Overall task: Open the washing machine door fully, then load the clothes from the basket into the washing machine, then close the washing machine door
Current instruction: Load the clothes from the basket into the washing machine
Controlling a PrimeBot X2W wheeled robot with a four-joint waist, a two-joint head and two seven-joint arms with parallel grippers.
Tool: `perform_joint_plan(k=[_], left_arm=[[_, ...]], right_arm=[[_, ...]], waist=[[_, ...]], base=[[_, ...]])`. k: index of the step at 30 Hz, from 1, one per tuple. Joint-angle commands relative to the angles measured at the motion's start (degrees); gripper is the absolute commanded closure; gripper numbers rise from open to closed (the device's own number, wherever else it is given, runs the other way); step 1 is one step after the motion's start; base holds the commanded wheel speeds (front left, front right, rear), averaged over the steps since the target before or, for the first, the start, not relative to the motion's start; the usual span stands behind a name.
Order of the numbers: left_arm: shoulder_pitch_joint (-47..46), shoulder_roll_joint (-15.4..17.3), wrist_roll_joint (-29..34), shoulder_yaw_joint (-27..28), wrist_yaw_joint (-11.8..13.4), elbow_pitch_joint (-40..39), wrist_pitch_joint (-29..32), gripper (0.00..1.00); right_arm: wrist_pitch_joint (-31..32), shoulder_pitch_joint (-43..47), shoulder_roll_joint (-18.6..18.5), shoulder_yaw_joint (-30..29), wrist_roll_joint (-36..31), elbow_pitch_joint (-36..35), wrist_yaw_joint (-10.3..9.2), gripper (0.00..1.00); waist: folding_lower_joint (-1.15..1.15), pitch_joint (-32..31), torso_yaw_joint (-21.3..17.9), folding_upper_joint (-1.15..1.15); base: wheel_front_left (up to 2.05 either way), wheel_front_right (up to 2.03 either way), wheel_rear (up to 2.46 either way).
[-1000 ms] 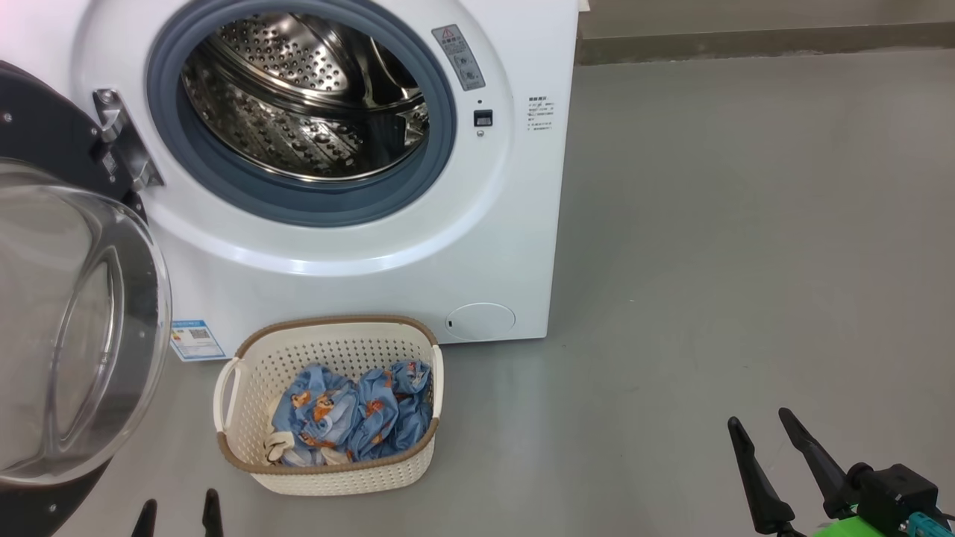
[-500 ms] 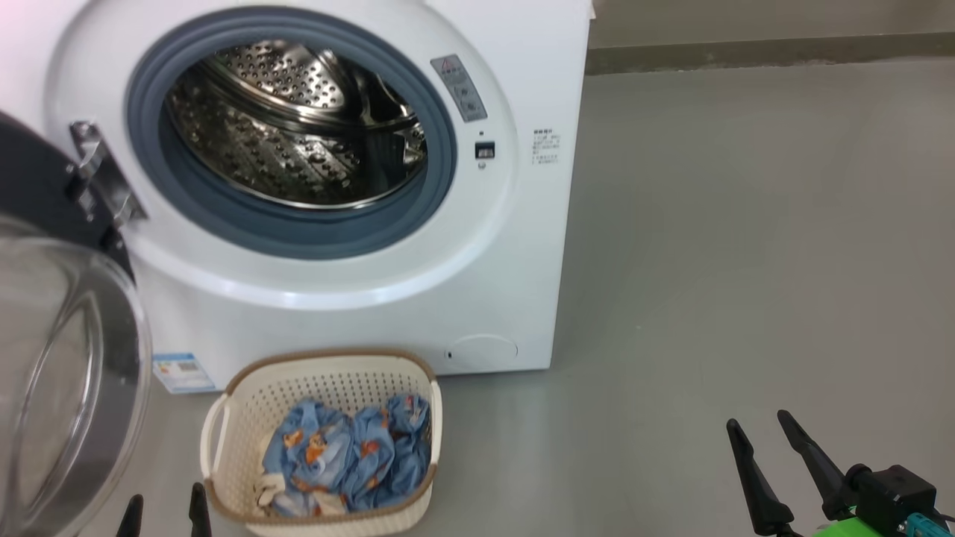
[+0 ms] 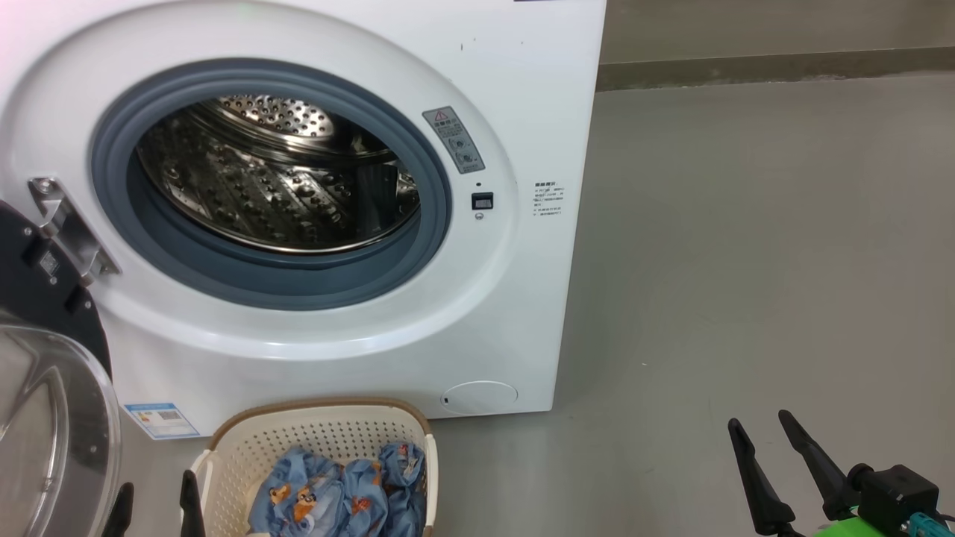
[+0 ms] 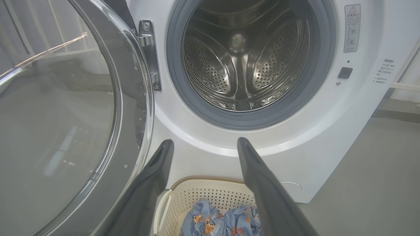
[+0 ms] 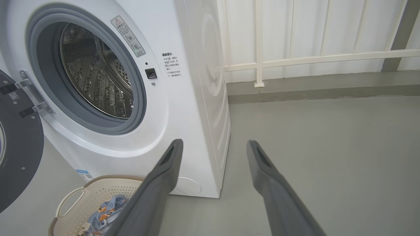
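I find the basket (image 3: pixel 328 440) on the floor (image 3: pixel 746 261) directly in front of the washing machine (image 3: pixel 522 313), below its opening. I cannot tell whether it touches the front panel. It holds the clothes (image 3: pixel 336 507), bunched light-blue fabric with an orange cartoon print, lying low inside the perforated walls. The bottom edge of the head view cuts off the near half of the basket, so the full load cannot be assessed.

The drum (image 3: pixel 276 186) shows perforated steel all round inside the grey ring. Its upper back is in shadow.

The washing machine door (image 3: pixel 45 432) stands swung open on the machine's hinge side. Its glass bowl is partly cut off at the frame edge.

The left claw (image 3: pixel 155 496) sits between the door and the basket in front of the machine, released, fingers spread, grasping nothing. Only its tips are visible in the head view. The right claw (image 3: pixel 761 421) is well off the machine's other side over bare floor, also released and grasping nothing.
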Motion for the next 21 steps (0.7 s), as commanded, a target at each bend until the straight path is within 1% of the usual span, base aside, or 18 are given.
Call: perform_joint_plan(k=[1,10,21], left_arm=[[-1.76,0.73,-0.21,1.92,0.34,-1.09,-0.36,0.00],[-1.08,0.73,-0.21,1.11,-0.40,-0.30,-0.36,0.00],[-0.75,0.73,-0.11,0.80,-0.65,-0.10,-0.36,0.00]], right_arm=[[-0.34,-1.20,-1.09,1.24,0.15,-1.09,0.16,0.00],[-0.34,-0.92,-0.94,1.24,-0.08,-1.20,0.16,0.00],[-0.34,-0.76,-1.14,1.25,-0.25,-1.32,0.16,0.00]], waist=[[0.00,0.00,-0.04,0.00],[0.00,-0.07,-0.20,0.00],[0.00,0.34,0.04,0.00]], base=[[0.27,-0.27,0.00],[0.02,-0.02,0.00],[0.00,0.00,0.00]])
